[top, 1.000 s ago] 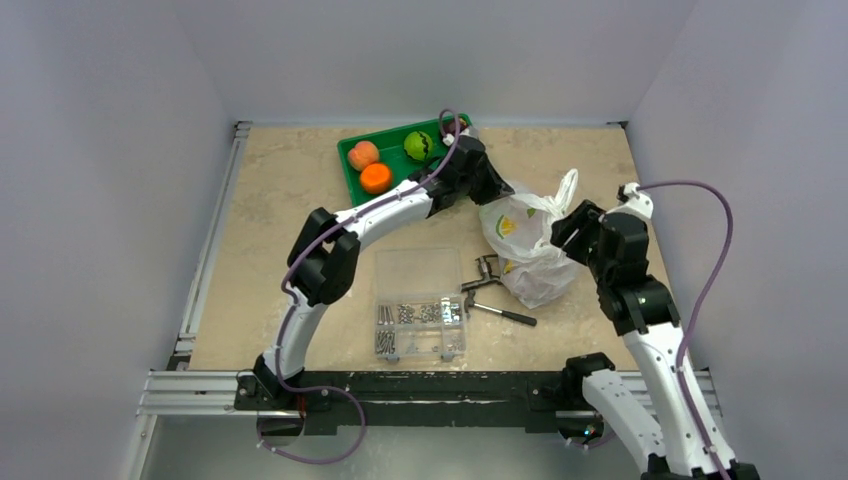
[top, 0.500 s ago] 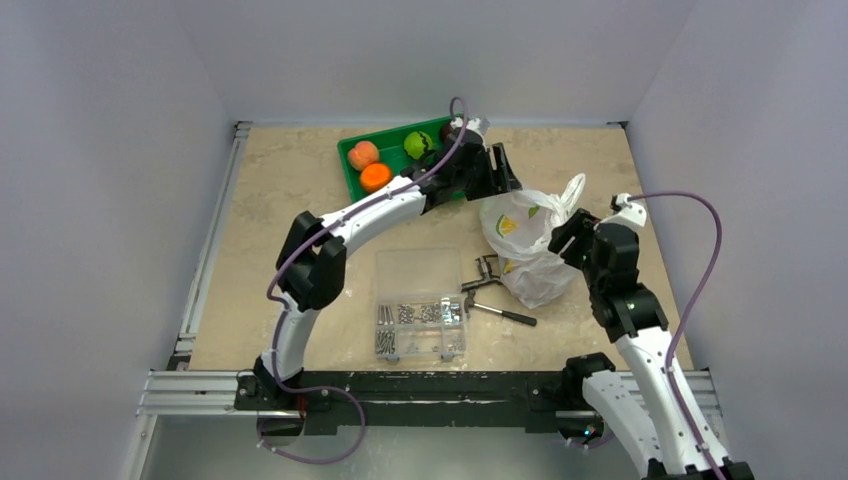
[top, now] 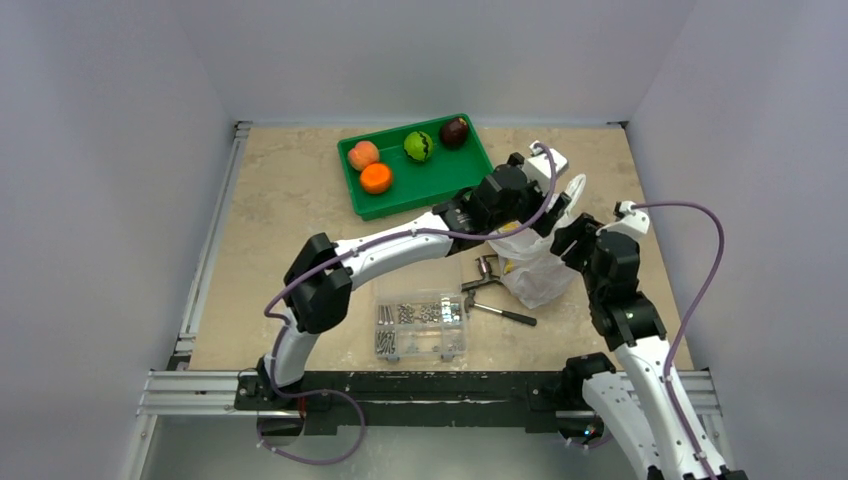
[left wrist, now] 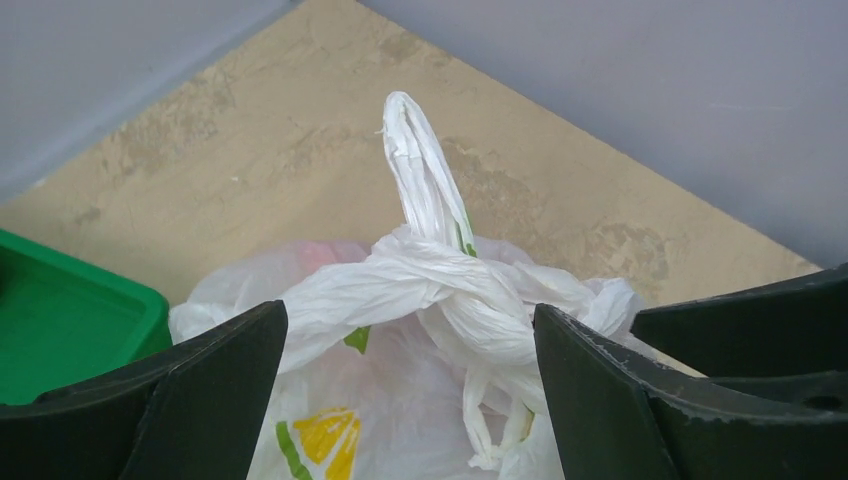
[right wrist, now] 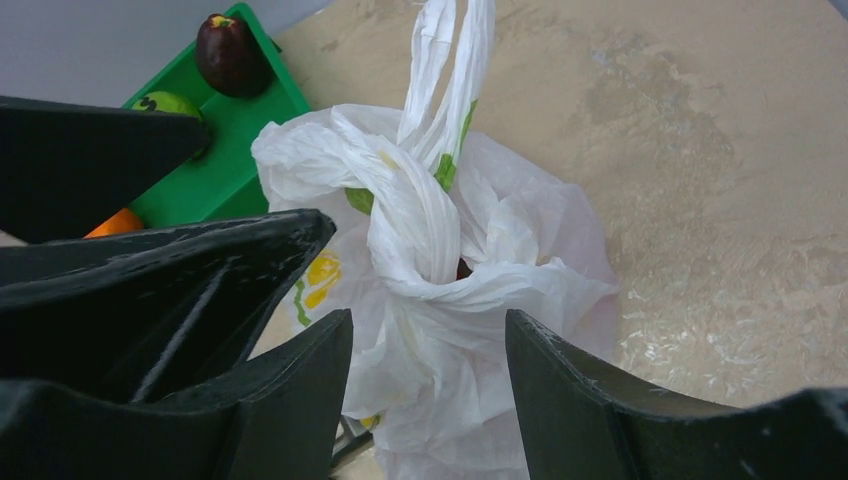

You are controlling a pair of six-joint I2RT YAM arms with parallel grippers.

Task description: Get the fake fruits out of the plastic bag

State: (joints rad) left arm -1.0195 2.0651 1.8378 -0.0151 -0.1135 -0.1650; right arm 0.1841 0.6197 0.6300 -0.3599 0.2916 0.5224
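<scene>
The plastic bag lies right of centre on the table, its long axis running near to far. Its knotted top faces the far side, and one loop handle stands up beyond the knot. The left gripper has its fingers spread wide and the right gripper has its fingers partly open on either side of the knot, pinching nothing. Only the right wrist view shows a dark red spot inside the knot's gap. Only the top view shows the whole green tray at the far side, which holds a small striped watermelon and a peach-red fruit.
</scene>
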